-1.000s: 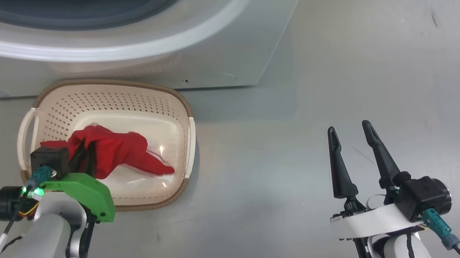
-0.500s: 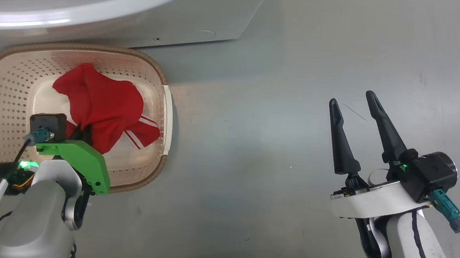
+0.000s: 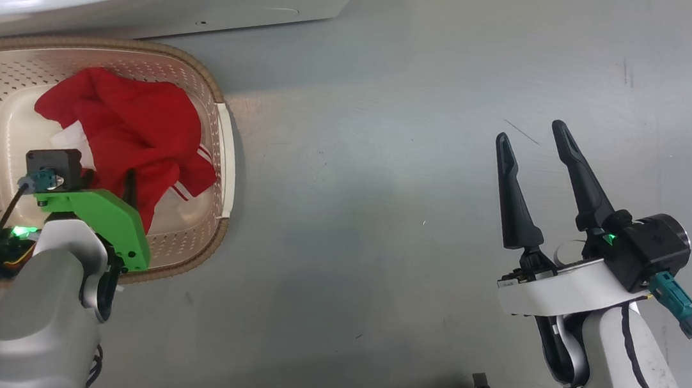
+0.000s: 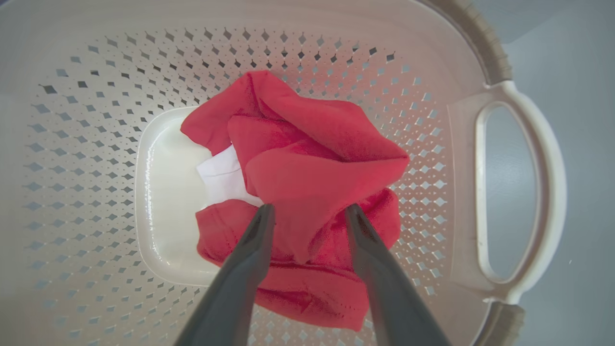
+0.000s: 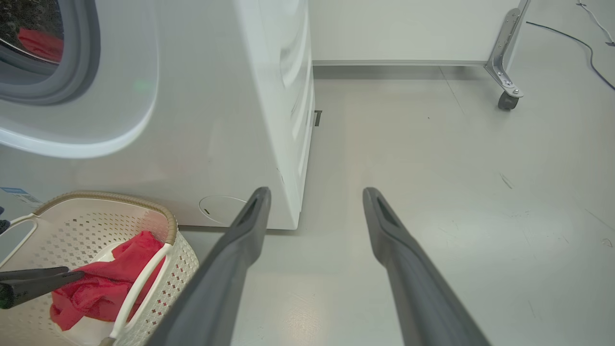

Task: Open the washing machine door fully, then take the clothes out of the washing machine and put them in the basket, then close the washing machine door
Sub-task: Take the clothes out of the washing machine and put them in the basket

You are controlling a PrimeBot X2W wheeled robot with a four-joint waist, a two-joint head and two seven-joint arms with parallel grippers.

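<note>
So — clothes (image 4: 317, 144) lie bunched in the basket (image 4: 459, 144).

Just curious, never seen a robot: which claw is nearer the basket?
Left. The left gripper is inside the basket, open over the clothes; the right gripper hangs open above the floor, apart from the basket.

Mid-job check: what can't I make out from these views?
Washing machine drum: right wrist view's left edge cuts it; clothes inside, amount untellable.
Left gripper fingers: head view, partly hidden behind green mount.
Basket: head view's left edge crops its left end.
</note>
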